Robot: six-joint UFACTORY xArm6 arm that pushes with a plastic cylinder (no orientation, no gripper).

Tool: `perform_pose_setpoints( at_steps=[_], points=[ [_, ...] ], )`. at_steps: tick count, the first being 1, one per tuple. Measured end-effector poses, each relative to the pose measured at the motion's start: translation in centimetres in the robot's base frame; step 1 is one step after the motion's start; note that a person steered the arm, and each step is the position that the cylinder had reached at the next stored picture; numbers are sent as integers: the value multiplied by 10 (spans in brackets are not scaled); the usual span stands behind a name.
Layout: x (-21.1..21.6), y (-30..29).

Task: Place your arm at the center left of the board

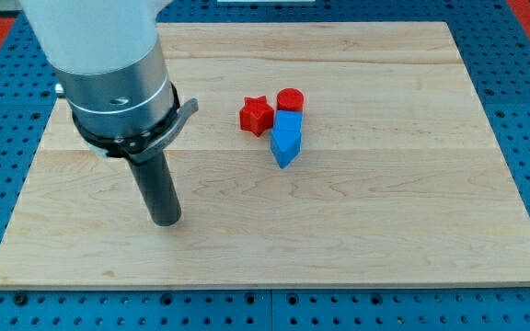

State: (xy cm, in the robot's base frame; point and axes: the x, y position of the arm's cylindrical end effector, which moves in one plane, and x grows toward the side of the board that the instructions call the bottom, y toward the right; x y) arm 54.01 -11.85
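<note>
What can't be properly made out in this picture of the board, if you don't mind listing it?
- Upper arm: cut off by the camera view's top edge above the metal collar.
- Board behind the collar and rod: hidden by them, at the view's left.
- Blue blocks: pressed together, so their separate shapes are unclear.
- Red cylinder: its base is partly hidden by the blue blocks.
- My tip shows, left of the red star.

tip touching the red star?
Apart. The camera view shows my tip at the board's lower left, with bare wood between it and the red star, which sits up and to the view's right.
</note>
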Motion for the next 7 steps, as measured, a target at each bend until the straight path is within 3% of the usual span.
perform_pose_setpoints(
  at_steps=[5,7],
  points=[
    [0,-34],
    [3,-88]
  ],
)
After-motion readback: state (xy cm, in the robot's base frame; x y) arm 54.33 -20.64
